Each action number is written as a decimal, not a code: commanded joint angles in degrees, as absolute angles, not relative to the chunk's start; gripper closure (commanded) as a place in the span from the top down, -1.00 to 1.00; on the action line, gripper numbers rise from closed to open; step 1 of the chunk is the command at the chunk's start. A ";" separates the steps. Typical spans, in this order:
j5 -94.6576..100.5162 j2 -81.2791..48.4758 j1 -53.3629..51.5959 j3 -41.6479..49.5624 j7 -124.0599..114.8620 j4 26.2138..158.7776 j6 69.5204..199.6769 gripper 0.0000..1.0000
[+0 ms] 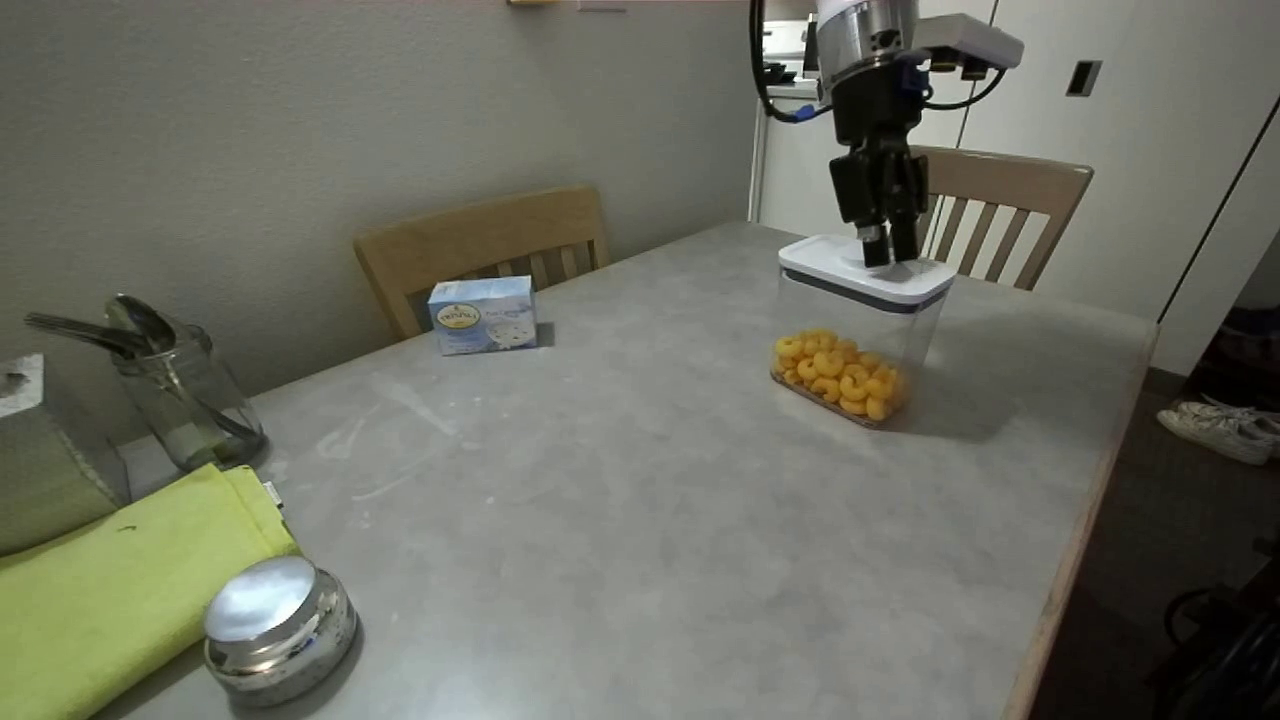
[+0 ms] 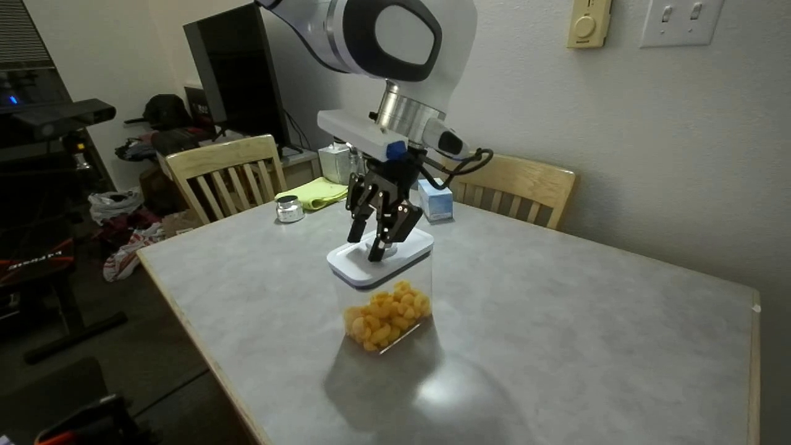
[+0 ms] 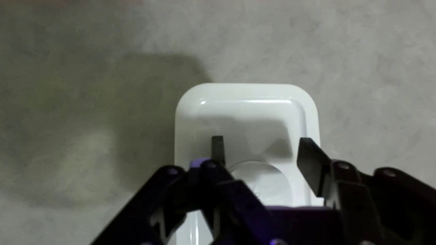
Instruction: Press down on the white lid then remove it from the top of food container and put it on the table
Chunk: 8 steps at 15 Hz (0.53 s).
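Note:
The white lid [image 1: 825, 256] sits flat on top of the food container [image 1: 838, 372], a clear box with yellow-orange pieces in its lower part. Both also show in an exterior view, the lid [image 2: 353, 264] on the container [image 2: 388, 312]. The container stands upright on the grey table [image 1: 600, 480]. My gripper [image 2: 366, 243] points down just over the lid's middle. In the wrist view the gripper [image 3: 260, 154] is open, with a finger on each side of the lid's round raised button [image 3: 267, 187]. The button's near part is hidden by the gripper. I cannot tell whether the fingers touch the lid.
A blue-and-white box [image 1: 487, 318] stands near the wall-side table edge. A silver round tin [image 1: 280, 630], a yellow-green cloth [image 1: 140, 590] and a glass jar with spoons [image 1: 195, 405] are at the table's far end from the container. Wooden chairs [image 2: 513, 188] stand around the table.

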<state>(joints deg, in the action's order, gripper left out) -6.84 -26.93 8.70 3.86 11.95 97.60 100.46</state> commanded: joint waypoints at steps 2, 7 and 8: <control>-6.10 -26.75 8.65 3.75 10.87 97.42 99.92 0.89; -6.19 -27.21 8.65 3.80 10.39 96.73 100.27 0.55; -6.20 -27.32 8.62 3.80 10.24 96.56 100.33 0.38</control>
